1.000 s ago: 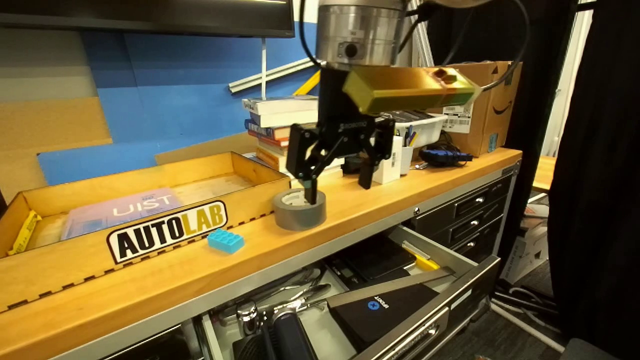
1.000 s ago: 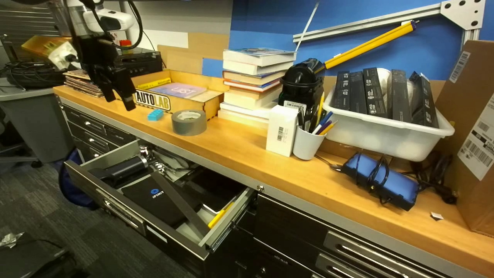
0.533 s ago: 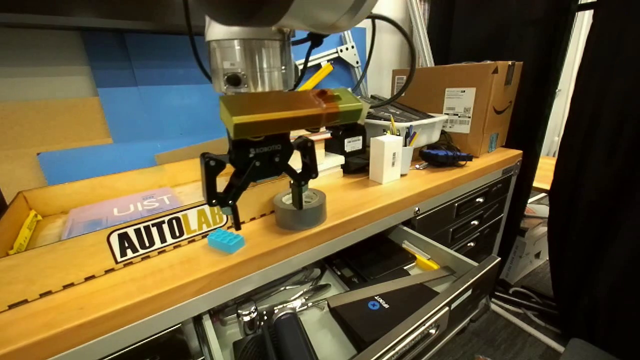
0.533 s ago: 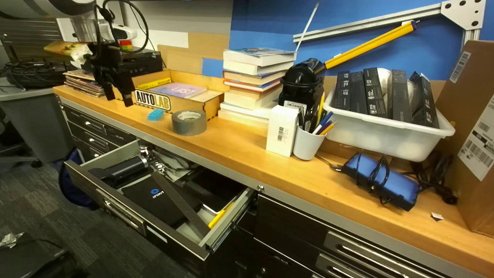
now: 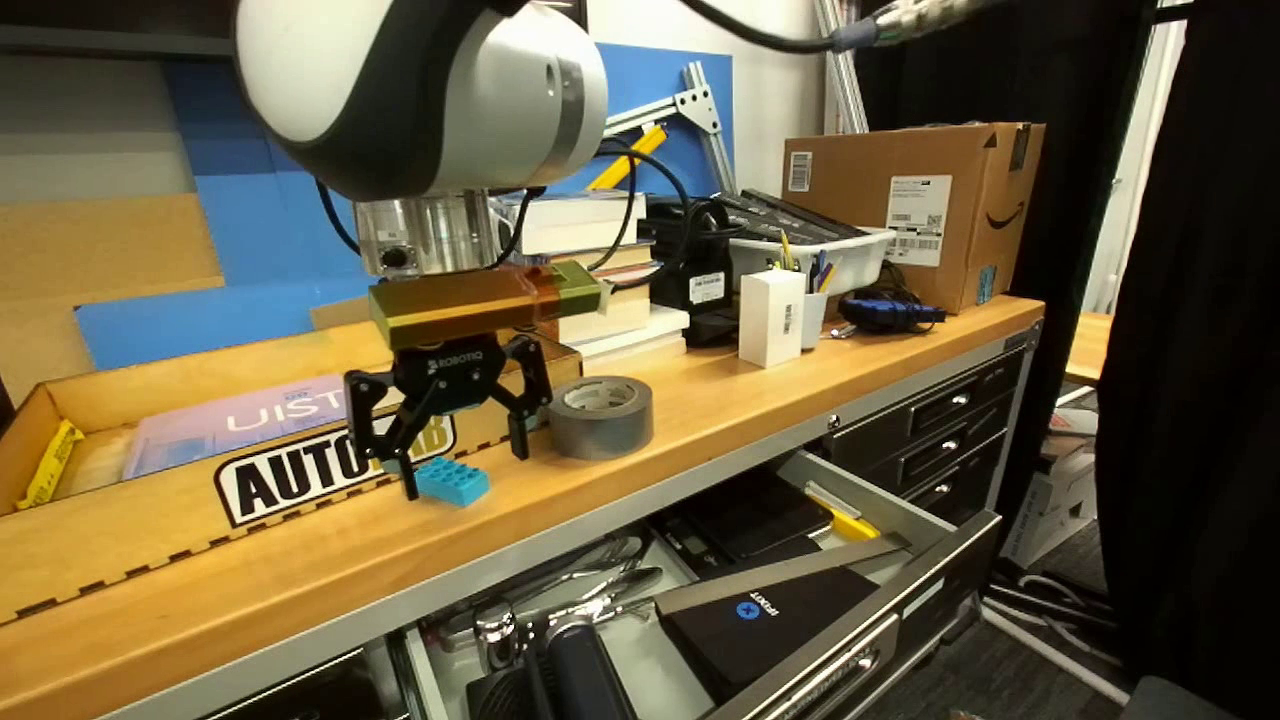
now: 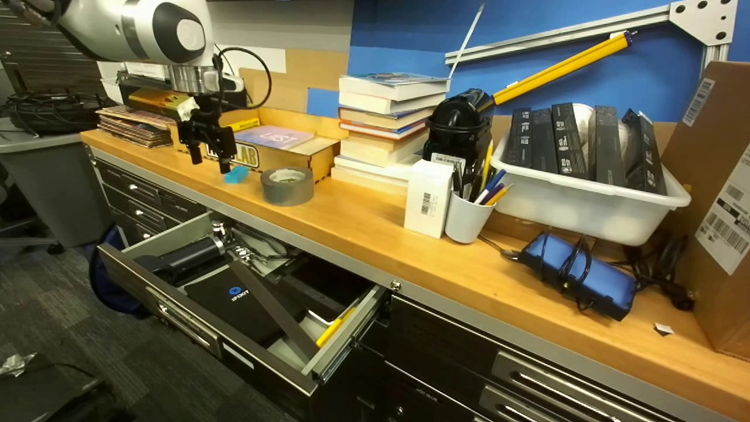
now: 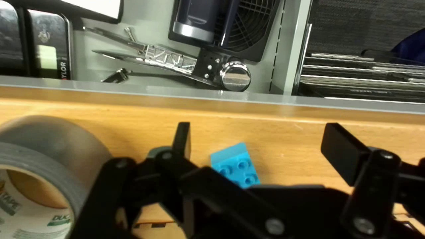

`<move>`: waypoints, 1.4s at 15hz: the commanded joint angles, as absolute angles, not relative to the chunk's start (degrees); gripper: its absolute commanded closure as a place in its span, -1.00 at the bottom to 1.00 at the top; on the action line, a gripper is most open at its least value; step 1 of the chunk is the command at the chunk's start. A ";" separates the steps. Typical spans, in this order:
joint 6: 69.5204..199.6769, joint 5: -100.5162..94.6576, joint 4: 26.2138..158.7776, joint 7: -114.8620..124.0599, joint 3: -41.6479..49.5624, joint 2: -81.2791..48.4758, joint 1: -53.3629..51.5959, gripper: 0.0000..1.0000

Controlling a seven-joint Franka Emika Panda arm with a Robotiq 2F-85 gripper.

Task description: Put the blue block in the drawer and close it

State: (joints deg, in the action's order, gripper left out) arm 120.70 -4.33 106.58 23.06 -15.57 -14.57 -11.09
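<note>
Spread wide, the tool (image 5: 466,474) hangs low over the counter (image 6: 363,217), just beside the tape roll (image 5: 600,435), its two fingers (image 7: 343,152) pointing down and well apart from each other. That counter carries the tape roll and extends past it in both directions. Lower than the tape roll, in front of the counter's edge, the drawer (image 5: 955,570) is pulled out. A wooden tray (image 5: 150,515) sits behind the tape roll and off to one side, its near wall bearing an AUTOLAB sign (image 5: 300,475). Well apart from the tape roll, on the side away from the tray, stands a cardboard box (image 5: 865,175). Between that box and the tape roll, nearer the box, is a white bin (image 6: 574,205) loaded with dark packages (image 6: 565,140). A stack of books (image 6: 384,129) rises behind the tape roll. Inside the drawer, lower than the tape roll, a black case (image 5: 765,645) marked iFIXIT lies flat. A white carton (image 6: 426,199) stands upright between the tape roll and the bin. Laid flat, the tape roll has its hole facing up. Just past the carton from the tape roll is a white cup (image 6: 467,220). Smallest, the blue block (image 7: 236,166) rests studs up on the counter, near the tape roll but apart. In the wrist view it shows between the fingers, counter wood visible on either side.
</note>
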 commanded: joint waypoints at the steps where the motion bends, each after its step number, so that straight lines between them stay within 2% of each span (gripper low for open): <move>1: 118.10 -5.52 98.10 19.91 -12.33 -20.88 -13.58 -1.00; 7: 116.09 -2.92 91.58 14.11 -10.71 -26.68 -13.81 -1.00; 8: 115.88 -2.79 90.99 14.91 -10.40 -27.18 -14.05 -0.50; 9: 115.93 -2.80 90.70 15.15 -10.20 -27.47 -14.21 -0.46; 10: 115.92 -2.74 90.74 15.25 -10.12 -27.47 -14.35 -0.32; 17: 117.30 3.77 92.98 13.89 -11.23 -25.97 -13.13 0.77; 21: 118.87 5.01 99.28 15.21 -10.65 -21.78 -13.42 0.73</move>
State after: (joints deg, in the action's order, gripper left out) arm 117.74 3.02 93.64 15.39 -11.26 -26.19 -13.06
